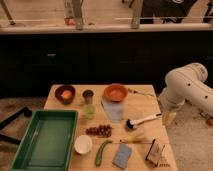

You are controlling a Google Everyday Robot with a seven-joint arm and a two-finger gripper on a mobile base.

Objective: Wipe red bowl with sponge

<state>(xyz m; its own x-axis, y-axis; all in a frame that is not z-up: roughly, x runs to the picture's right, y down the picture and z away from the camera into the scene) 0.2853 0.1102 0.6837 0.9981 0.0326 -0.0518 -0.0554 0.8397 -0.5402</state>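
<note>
On the wooden counter (145, 107), the red bowl (115, 92) sits toward 12 o'clock, the sponge (122, 156) lies flat near 5 o'clock, and the tool (169, 117) hangs at the 3 o'clock edge, spread and empty, apart from both.

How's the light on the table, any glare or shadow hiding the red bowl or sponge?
Camera view: warm, even light on the table; red bowl and sponge both lit, no glare; deep shadow on the wall behind the table; gripper at the table's right edge, lit, under the bright white arm.
</note>
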